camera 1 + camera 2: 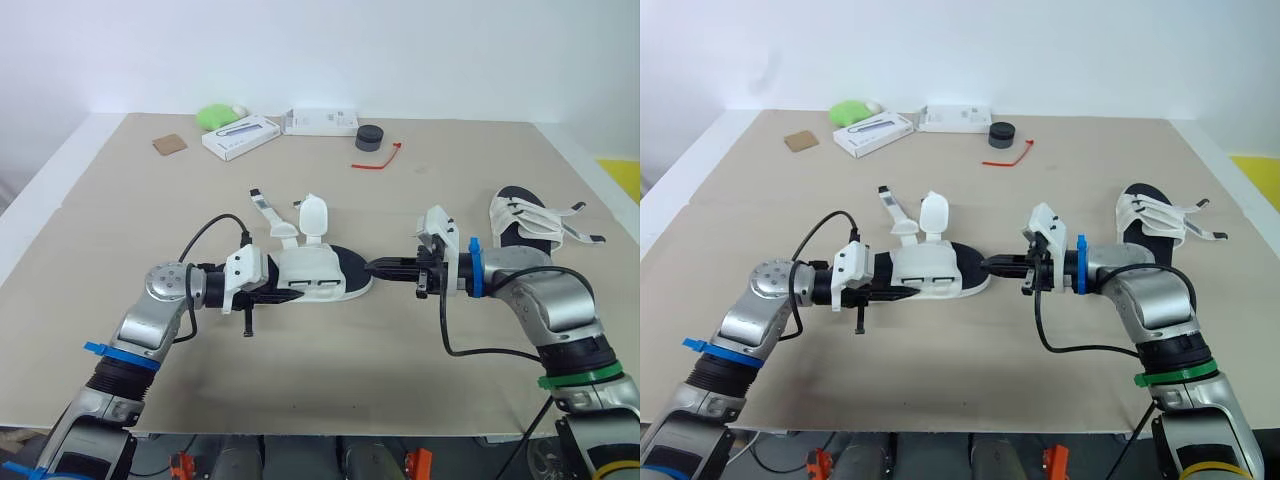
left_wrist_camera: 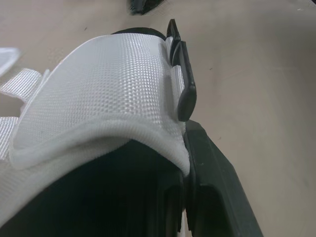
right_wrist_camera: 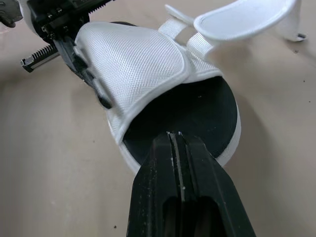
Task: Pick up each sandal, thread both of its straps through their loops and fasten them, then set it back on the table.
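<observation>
Far-left back of the bench (image 1: 330,370): a small brown square (image 1: 169,144), a green lump (image 1: 215,115) and a flat white box (image 1: 241,136) lying at an angle.

Left claw (image 1: 290,292): reaches in sideways at mid-bench and is closed on the side wall of the near sandal (image 1: 320,272). In the left wrist view one black finger (image 2: 212,187) lies against the outside of the white mesh upper, just beside a black loop (image 2: 183,84), and the other finger sits under the upper.

Near sandal: on the bench in the middle, between the two claws. It has a white sole, a black footbed and a broad white upper.

Loose straps (image 1: 313,218): unfastened. One wide flap stands up behind the upper, and a thin strap (image 1: 262,205) trails off beside it.

Back centre: a second white box (image 1: 322,121), a round black object (image 1: 369,137) and a red tie (image 1: 380,160), well apart from the sandals.

Right claw (image 1: 375,267): its fingers are pressed flat together with nothing seen between them. The tip meets the rounded open end of the near sandal at the rim of the footbed.

Second sandal (image 1: 530,225): rests on the bench at the right, beyond the right arm. Its straps are spread out to the side, and neither claw touches it.
</observation>
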Robot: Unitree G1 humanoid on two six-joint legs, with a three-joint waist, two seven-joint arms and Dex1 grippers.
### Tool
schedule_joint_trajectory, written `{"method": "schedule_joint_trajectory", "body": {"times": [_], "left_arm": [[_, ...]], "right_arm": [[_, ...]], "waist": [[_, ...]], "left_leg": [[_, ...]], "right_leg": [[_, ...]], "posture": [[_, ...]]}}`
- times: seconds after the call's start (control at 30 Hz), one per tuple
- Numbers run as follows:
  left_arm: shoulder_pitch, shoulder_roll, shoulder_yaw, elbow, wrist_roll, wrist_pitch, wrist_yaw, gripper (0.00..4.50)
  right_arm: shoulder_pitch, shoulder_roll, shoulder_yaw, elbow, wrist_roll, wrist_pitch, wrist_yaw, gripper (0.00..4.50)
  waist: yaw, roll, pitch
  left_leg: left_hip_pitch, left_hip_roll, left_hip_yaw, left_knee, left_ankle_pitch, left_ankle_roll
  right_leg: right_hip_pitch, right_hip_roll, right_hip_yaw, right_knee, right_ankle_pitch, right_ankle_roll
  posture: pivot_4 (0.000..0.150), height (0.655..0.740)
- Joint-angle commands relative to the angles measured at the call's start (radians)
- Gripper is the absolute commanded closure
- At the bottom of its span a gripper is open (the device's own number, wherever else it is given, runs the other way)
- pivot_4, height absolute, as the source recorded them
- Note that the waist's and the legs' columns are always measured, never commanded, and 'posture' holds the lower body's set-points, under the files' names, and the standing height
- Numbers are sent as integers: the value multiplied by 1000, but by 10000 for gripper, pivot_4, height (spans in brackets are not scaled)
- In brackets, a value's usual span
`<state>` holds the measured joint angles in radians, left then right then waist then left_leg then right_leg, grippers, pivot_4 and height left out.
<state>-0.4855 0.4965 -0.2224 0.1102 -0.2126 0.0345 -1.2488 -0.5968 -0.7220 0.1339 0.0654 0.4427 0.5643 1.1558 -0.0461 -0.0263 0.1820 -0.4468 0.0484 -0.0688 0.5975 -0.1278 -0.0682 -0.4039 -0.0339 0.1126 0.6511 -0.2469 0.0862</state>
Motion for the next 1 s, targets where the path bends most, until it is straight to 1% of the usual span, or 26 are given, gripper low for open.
{"method": "schedule_joint_trajectory", "body": {"times": [0.03,0.2,0.33,0.47,0.63,0.87,1.0], "left_arm": [[-19,-7,-20,-8,0,-36,-24,45000],[-20,-15,-42,15,17,-62,-37,45000],[-55,-67,-57,61,35,-82,-3,45000],[-58,-104,-64,51,27,-65,2,45000],[-68,-106,-81,71,37,-79,-27,45000],[-79,-115,-87,104,45,-87,-49,45000],[-86,-127,-88,132,50,-93,-53,45000]], "right_arm": [[-27,-18,12,15,-28,-34,57,44592],[-25,-9,6,18,-33,-35,79,44592],[-11,16,55,30,-84,-65,77,44592],[-31,55,72,55,-102,-70,69,44592],[-67,111,97,88,-109,-74,95,44592],[-96,177,91,95,-67,-20,152,44592],[-107,194,125,157,-115,-33,172,44592]], "waist": [[0,0,0],[-1,0,0],[1,1,0],[0,1,0],[-1,2,-1],[-3,2,-1],[-3,2,-1]], "left_leg": [[0,0,0,0,0,0],[0,0,0,0,0,0],[0,0,0,2,0,0],[0,0,0,3,0,0],[1,0,0,3,0,0],[2,0,0,3,0,1],[3,0,0,3,0,1]], "right_leg": [[0,0,0,0,0,1],[0,0,0,0,0,0],[1,0,0,0,0,0],[1,0,0,0,1,0],[1,0,0,1,1,0],[1,1,0,2,1,-1],[1,1,0,2,2,-2]], "posture": [[1500,7400],[1500,7400],[1500,7400],[1500,7400],[1500,7400],[1500,7400],[1500,7400]]}}
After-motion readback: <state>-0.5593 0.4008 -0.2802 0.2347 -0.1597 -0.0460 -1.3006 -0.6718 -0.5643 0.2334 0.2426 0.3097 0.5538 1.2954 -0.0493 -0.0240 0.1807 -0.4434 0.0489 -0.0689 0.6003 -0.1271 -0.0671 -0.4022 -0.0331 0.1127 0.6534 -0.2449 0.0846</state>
